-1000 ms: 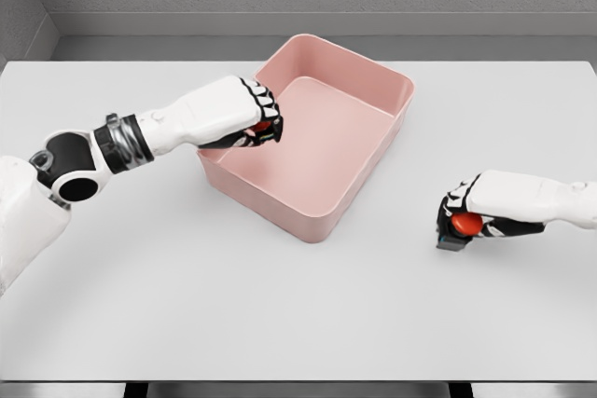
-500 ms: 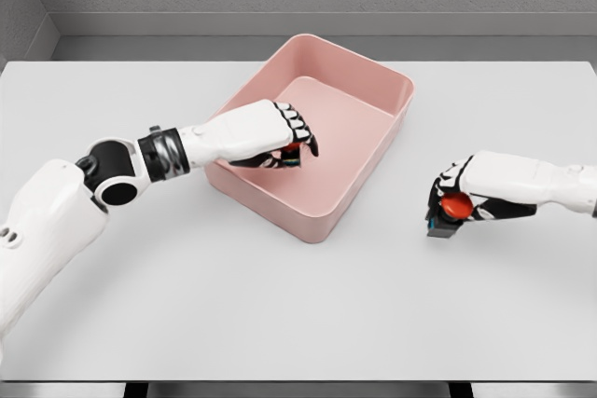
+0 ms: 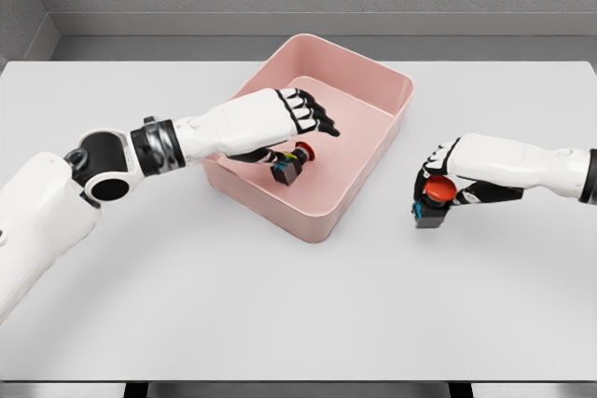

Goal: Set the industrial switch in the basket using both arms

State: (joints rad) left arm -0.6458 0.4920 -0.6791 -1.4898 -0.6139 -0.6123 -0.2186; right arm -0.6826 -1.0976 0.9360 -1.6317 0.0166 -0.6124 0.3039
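The left hand point(image 3: 297, 118), fingers spread and empty, hangs over the pink basket point(image 3: 392, 81), where one industrial switch point(image 3: 291, 165) lies (apparently just released). The right hand point(image 3: 446, 179) grips a second switch point(image 3: 432, 200) nearer the desk's right edge; carrying it over the rim looks next.

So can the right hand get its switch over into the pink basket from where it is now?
Probably yes. The right hand grips its switch just right of the basket, with bare table between; the left hand sits over the other side.
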